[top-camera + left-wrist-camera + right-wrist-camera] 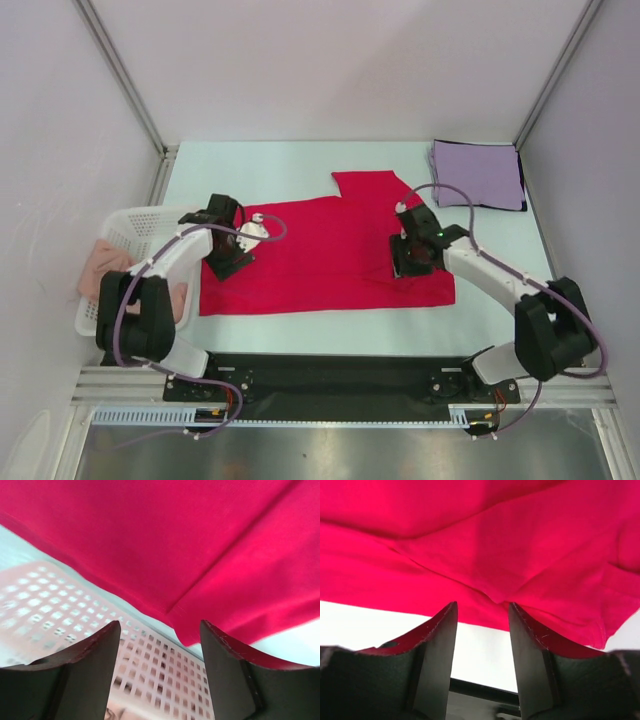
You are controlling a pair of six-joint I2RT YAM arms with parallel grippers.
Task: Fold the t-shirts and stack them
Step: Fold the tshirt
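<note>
The crimson-red t-shirt [320,260] lies folded in half lengthwise on the table, one sleeve sticking out toward the back. The pale lavender t-shirt [478,174] lies folded square at the back right. My left gripper [228,262] is open over the red shirt's left edge; in the left wrist view the red cloth [175,545] lies beyond the open fingers [100,650], with nothing between them. My right gripper [412,262] is open over the shirt's right part; in the right wrist view its fingers [442,630] point at the wrinkled red hem [490,565], holding nothing.
A white plastic mesh basket [120,232] with pinkish cloth [100,265] inside stands at the left table edge, next to my left arm; its mesh [55,605] shows in the left wrist view. A black strip [330,370] runs along the near edge.
</note>
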